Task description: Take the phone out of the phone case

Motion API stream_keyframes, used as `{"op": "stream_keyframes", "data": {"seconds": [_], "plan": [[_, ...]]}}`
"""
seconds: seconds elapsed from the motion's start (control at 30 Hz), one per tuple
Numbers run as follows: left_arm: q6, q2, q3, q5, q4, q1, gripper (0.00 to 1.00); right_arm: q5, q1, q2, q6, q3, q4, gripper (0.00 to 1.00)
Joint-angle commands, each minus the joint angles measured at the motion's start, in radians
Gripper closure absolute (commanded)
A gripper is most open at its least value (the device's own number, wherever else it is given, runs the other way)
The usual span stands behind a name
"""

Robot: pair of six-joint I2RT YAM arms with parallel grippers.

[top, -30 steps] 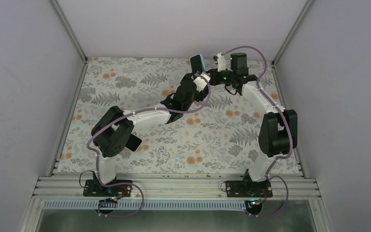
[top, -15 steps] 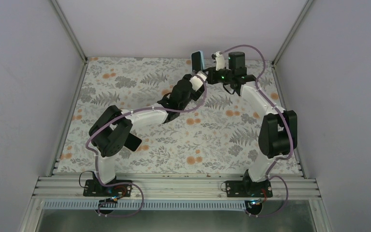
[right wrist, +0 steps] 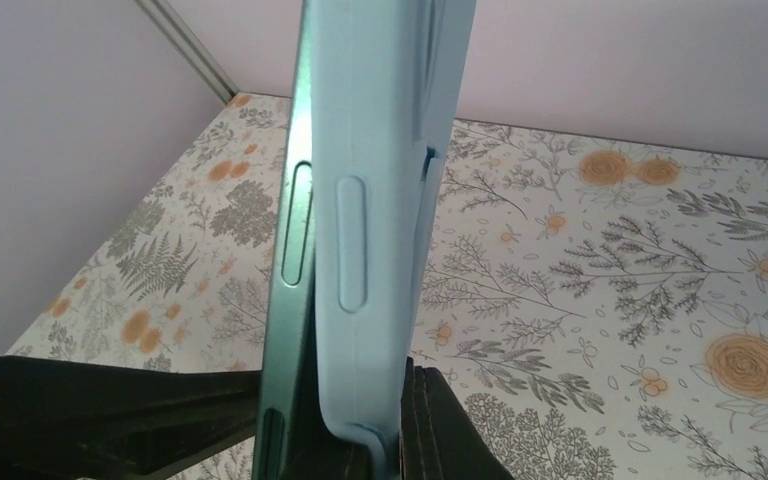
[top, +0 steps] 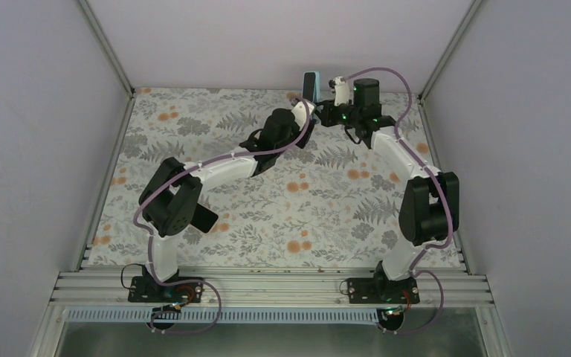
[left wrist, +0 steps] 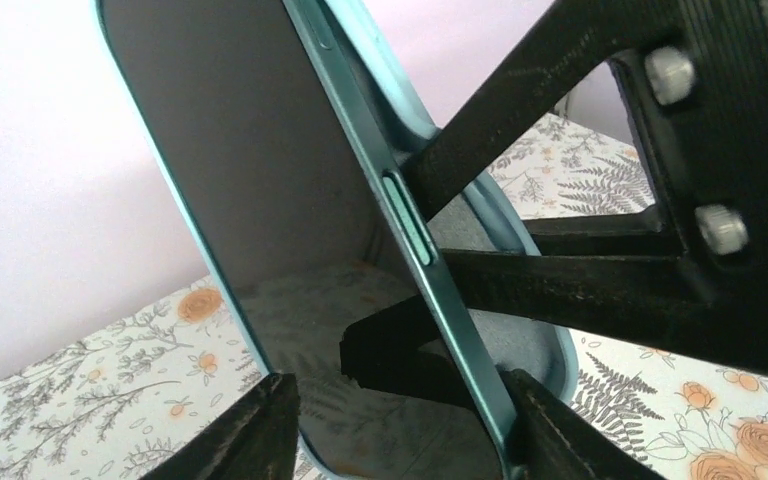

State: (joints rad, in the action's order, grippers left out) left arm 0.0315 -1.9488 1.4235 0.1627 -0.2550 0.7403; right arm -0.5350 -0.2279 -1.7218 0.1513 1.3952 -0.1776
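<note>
The phone point(left wrist: 260, 170), with a dark screen and teal frame, stands upright in the air at the back of the table point(top: 311, 85). My left gripper point(left wrist: 405, 420) is part open around the phone, one finger by each long edge. The light blue case point(right wrist: 385, 150) is peeled partly off the phone's edge point(right wrist: 295, 230). In the left wrist view the case point(left wrist: 525, 330) shows behind the phone. My right gripper point(right wrist: 380, 440) is shut on the case wall, with one finger between phone and case. In the top view the left gripper point(top: 306, 104) and right gripper point(top: 326, 104) meet there.
The floral tablecloth point(top: 282, 216) covers the table. The back wall stands just behind the phone, and a metal corner post point(top: 435, 71) rises at the back right. White side walls close in the left and right.
Both grippers have barely moved. The left gripper has turned a little.
</note>
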Motion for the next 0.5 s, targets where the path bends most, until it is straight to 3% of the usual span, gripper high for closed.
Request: {"op": "stream_keyframes", "data": {"seconds": [0.0, 0.1, 0.2, 0.23, 0.47], "plan": [[-0.070, -0.073, 0.006, 0.297, 0.131, -0.154, 0.53, -0.141, 0.006, 0.118, 0.009, -0.001, -0.074, 0.96], [-0.062, -0.069, 0.005, 0.301, 0.106, -0.155, 0.51, -0.155, -0.002, 0.116, 0.007, -0.005, -0.074, 0.96], [-0.049, -0.076, 0.024, 0.311, 0.101, -0.156, 0.32, -0.163, -0.013, 0.113, 0.007, -0.011, -0.073, 0.96], [-0.043, -0.079, 0.033, 0.312, 0.102, -0.156, 0.31, -0.162, -0.016, 0.111, 0.002, -0.013, -0.074, 0.96], [0.031, -0.073, 0.056, 0.351, 0.035, -0.160, 0.39, -0.156, -0.032, 0.108, 0.006, -0.058, -0.052, 0.96]]}}
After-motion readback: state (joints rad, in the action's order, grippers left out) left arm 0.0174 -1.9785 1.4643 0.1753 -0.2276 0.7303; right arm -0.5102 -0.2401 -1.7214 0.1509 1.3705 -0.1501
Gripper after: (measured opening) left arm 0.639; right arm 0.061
